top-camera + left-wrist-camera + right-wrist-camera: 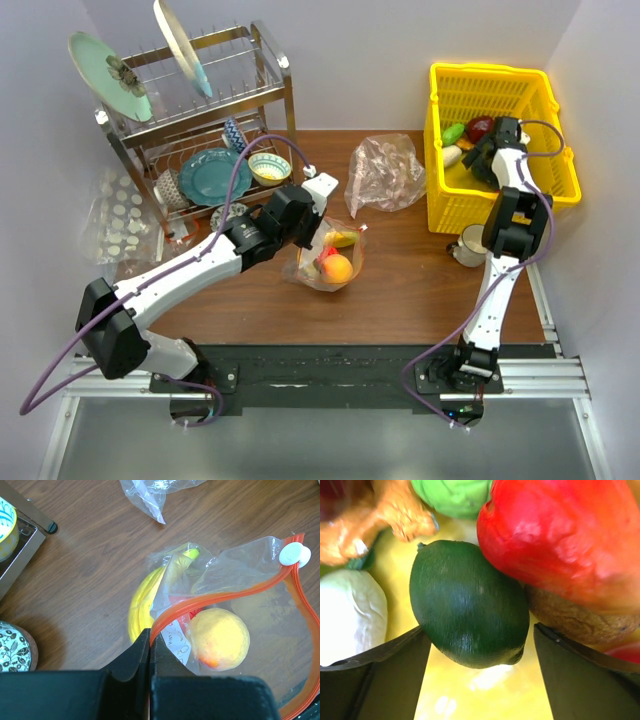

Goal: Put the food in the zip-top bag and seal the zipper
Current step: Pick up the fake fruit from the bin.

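The zip-top bag (328,262) lay at the middle of the wooden table (420,300), its mouth open. A banana (140,605) and a peach (220,639) sat inside it. Its red-orange zipper (220,600) curved around the mouth to a white end piece (294,554). The left gripper (150,647) was pinched tight on the near end of that strip. A pinkish bag (385,172) lay just beyond, and a dish rack (200,120) stood far left. Far right, in the yellow basket (500,85), the right gripper (479,630) stood wide, straddling a dark green piece (470,610) beside a red piece (560,535).
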Robot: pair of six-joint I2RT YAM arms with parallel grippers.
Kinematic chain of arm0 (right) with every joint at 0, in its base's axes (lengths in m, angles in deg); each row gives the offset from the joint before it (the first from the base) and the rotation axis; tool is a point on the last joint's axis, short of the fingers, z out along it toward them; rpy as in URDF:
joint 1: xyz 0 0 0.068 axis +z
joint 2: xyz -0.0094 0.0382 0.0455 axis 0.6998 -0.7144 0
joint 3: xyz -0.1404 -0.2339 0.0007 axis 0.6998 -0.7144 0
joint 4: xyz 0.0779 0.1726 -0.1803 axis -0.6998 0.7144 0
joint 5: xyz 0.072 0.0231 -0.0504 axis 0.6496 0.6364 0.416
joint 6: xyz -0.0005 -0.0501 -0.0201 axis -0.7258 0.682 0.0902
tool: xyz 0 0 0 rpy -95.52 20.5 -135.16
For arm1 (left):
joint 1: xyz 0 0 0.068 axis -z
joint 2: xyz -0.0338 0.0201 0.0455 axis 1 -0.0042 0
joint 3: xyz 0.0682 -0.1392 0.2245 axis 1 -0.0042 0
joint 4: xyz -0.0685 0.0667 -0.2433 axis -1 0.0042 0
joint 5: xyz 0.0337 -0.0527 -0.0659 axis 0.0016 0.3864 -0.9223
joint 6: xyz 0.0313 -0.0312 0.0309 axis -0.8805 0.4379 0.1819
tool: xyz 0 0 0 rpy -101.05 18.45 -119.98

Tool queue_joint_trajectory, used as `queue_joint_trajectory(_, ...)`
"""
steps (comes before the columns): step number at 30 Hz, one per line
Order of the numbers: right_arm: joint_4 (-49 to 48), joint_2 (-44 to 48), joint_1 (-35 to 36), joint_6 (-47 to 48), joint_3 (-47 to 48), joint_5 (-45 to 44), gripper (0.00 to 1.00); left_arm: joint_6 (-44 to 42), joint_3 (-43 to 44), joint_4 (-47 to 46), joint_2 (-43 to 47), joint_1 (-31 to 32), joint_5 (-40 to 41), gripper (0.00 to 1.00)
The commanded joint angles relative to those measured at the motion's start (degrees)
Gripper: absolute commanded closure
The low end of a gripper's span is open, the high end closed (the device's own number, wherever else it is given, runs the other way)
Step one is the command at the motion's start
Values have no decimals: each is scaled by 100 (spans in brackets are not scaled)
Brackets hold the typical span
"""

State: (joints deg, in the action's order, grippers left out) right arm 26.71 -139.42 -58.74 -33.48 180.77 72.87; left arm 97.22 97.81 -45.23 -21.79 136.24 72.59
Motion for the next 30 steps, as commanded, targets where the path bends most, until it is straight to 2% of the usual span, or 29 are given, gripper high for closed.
queue_joint_trajectory(1,-838,385,-105,-6,-322,-446,17,-117,-51,-237,22,-42,-4,100)
queue_joint_trajectory(3,-998,439,-105,3,-499,-569,17,-117,-60,-246,22,-42,4,100)
queue_joint_trajectory(7,-956,203,-105,73,-131,-614,5,-126,-60,-237,14,-34,5,100)
queue_joint_trajectory(9,-885,18,-105,65,194,-710,2,-126,-51,-246,5,-42,5,100)
queue_joint_trajectory(12,-1068,17,-105,38,178,-824,1,-135,-42,-228,-13,-42,22,100)
queue_joint_trajectory(15,-1245,9,-105,29,125,-912,11,-144,-25,-219,-56,-60,75,100)
queue_joint_trajectory(16,-1332,9,-105,47,99,-921,21,-135,-16,-211,-65,-69,66,100)
queue_joint_trajectory(18,-1386,-9,-105,65,98,-842,28,-144,-7,-202,-92,-86,75,100)
queue_joint_trajectory(19,-1377,-35,-105,73,142,-729,36,-144,-7,-210,-101,-86,66,100)
queue_joint_trajectory(22,-1403,130,-97,73,-23,-684,44,-144,11,-210,-118,-104,31,100)
queue_joint_trajectory(30,-2483,1703,0,-102,-2018,-210,46,-135,2,-202,-4,-104,-48,100)
